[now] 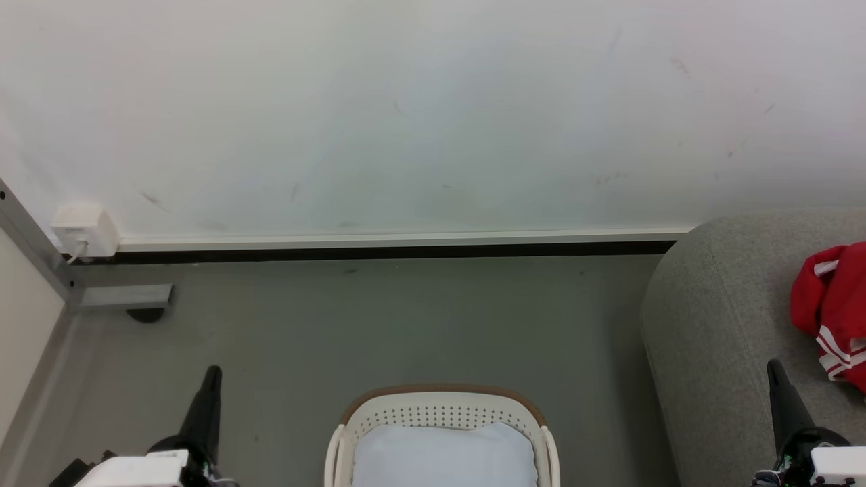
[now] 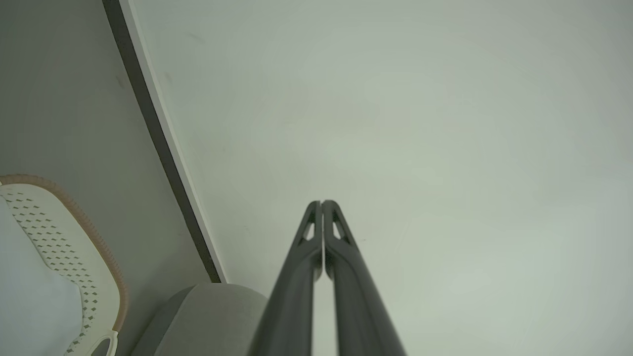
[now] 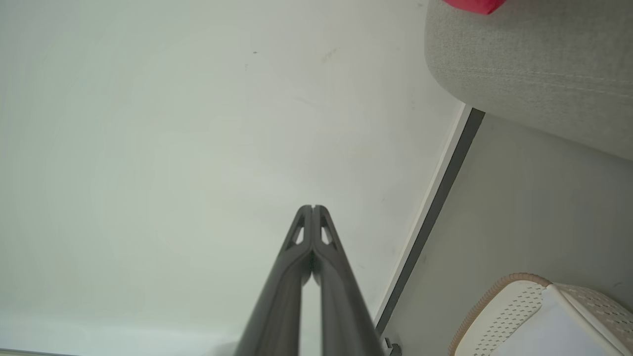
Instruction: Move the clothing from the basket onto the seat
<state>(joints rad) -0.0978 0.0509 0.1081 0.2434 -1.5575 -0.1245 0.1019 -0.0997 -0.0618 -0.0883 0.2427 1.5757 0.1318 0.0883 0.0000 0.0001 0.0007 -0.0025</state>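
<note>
On seat (image 1: 717, 318): clothing (image 1: 829, 304) crumpled, red, white stripes.

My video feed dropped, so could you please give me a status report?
Left pincer shut, empty; right pincer same. Red clothing on the seat. Basket shows a pale pad. Nothing seen in the way.

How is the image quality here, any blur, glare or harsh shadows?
Head view: flat, even light, no glare; the clothing on the seat looks sharp. Left wrist view: the left gripper softens toward the bottom edge. Right wrist view: likewise the right gripper, while the basket looks crisp.
</note>
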